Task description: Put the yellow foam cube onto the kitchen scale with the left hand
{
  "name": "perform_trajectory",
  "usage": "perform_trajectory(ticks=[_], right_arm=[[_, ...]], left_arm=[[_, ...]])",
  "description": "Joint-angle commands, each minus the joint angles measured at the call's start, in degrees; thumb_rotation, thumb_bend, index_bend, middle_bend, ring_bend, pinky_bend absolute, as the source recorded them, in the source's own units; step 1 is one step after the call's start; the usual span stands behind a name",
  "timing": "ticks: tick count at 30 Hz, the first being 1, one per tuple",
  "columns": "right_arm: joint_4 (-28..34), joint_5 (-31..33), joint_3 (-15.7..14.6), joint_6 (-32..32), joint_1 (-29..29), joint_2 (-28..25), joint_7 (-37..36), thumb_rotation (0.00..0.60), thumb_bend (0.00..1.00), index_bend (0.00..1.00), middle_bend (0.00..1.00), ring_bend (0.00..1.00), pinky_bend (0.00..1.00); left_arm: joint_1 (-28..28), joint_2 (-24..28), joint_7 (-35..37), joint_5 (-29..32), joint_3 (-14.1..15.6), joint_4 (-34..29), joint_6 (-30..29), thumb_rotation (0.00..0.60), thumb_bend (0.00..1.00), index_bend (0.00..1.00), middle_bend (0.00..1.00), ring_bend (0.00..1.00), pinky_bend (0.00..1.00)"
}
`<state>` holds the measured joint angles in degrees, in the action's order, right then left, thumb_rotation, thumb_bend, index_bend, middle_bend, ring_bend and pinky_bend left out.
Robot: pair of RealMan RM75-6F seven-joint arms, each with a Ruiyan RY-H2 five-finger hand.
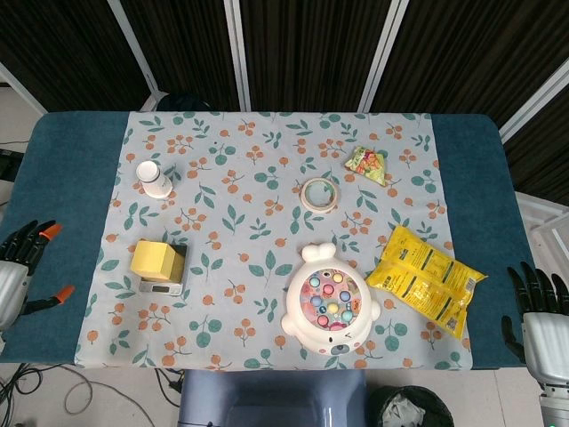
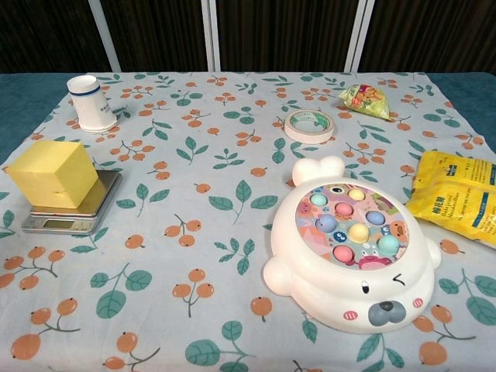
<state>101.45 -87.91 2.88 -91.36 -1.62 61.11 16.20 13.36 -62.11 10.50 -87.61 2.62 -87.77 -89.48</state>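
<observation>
The yellow foam cube (image 1: 153, 260) (image 2: 53, 173) sits on the small silver kitchen scale (image 1: 165, 285) (image 2: 74, 213) at the left of the patterned cloth, with nothing touching it. My left hand (image 1: 20, 269) is open at the far left edge of the head view, well clear of the scale, its fingers spread. My right hand (image 1: 537, 313) hangs open past the table's right front corner. Neither hand shows in the chest view.
A white paper cup (image 1: 155, 178) stands behind the scale. A tape roll (image 1: 319, 194) lies mid-table, a white fish-shaped toy (image 1: 332, 304) at the front, a yellow snack bag (image 1: 425, 278) to its right, and a small green packet (image 1: 366, 164) at the back right.
</observation>
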Motion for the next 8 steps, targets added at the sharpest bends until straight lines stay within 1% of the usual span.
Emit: perform_trajectory(ticks=[1,4,8], right_arm=[[-0.2,-0.2,0.0,0.1,0.1,0.0,-0.1,0.6,0.56,0.0,0.03,0.02,0.0],[-0.5,-0.2,0.0,0.1,0.1,0.1,-0.2,0.6,0.56,0.0,0.03,0.02,0.0],[-0.4,-0.4,-0.1,0.0,0.0,0.1,-0.2,0.6,0.56,0.0,0.03,0.02,0.0]], left_arm=[[-1.5,-2.4,2.6,0.9,-0.7,2.9,-1.1,0.6,0.15,0.09,0.07,0.0,0.11],[-1.9,-3.1,2.7,0.6,-1.5,4.7,-2.4,0.6,0.15,0.09,0.07,0.0,0.11],[-2.1,-3.4,2.8,1.5,-2.0,5.3,-1.9,0.6,0.15,0.09,0.07,0.0,0.11]])
